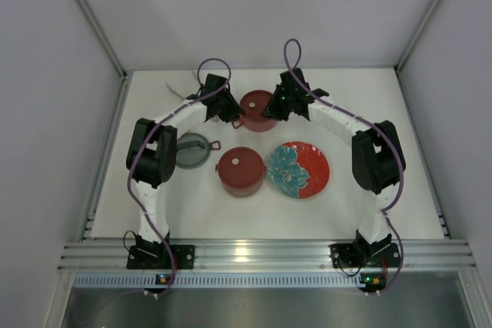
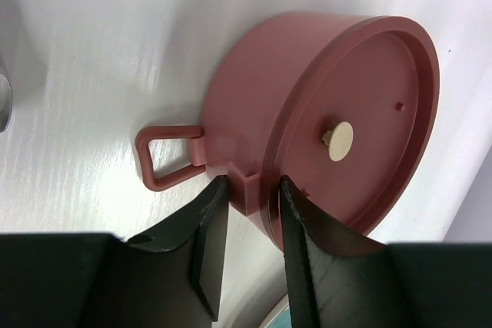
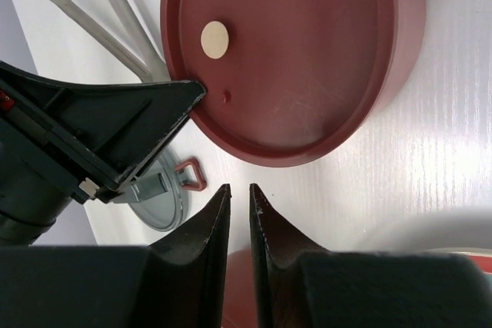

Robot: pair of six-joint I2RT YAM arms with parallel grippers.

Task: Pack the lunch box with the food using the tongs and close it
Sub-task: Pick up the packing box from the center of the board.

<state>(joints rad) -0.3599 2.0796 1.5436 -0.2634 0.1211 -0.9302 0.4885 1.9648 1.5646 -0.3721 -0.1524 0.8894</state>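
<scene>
The lunch box shows as two dusty-pink pots with maroon lids on. One pot stands at the back between both grippers, the other pot nearer the middle. My left gripper is closing on the back pot's edge, one finger on its side lug, the other across the lid rim. My right gripper hovers just off that pot's other side, jaws a narrow gap apart, nothing between them. The tongs lie on the table left of the back pot. The food is hidden.
A red plate with a teal flower lies right of the nearer pot. A small grey round dish with a red loop handle sits to its left. White walls close in the table on three sides.
</scene>
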